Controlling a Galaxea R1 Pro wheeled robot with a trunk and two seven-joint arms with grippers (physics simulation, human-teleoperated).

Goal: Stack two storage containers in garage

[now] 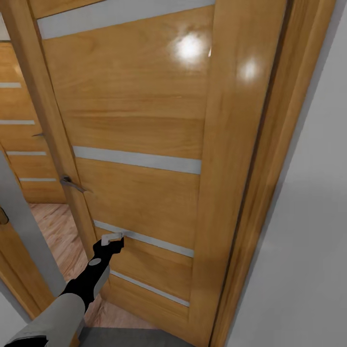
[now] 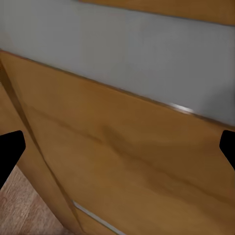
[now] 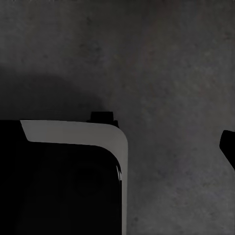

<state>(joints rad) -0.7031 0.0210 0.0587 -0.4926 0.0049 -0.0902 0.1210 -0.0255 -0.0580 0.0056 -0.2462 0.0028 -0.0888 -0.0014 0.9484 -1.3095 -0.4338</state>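
Observation:
The two storage containers are out of view. My left gripper [image 1: 115,237] is stretched forward with its tip against a wooden door [image 1: 144,120], at a low grey strip [image 1: 154,241]. In the left wrist view the left gripper [image 2: 117,147] is open and empty, its black fingertips [image 2: 10,152] far apart with the door panel [image 2: 122,161] close behind them. The right wrist view looks down at the dark grey concrete floor [image 3: 161,63]. One black fingertip [image 3: 228,147] of the right gripper sits at the picture's edge, and nothing is held.
The door stands ajar, with a metal handle [image 1: 72,183] on its edge. Light wood-plank flooring [image 1: 58,231] shows through the gap, with more wooden panelled doors [image 1: 24,144] behind. A white wall [image 1: 308,241] is close on the right. My dark base [image 3: 58,186] shows beside the right gripper.

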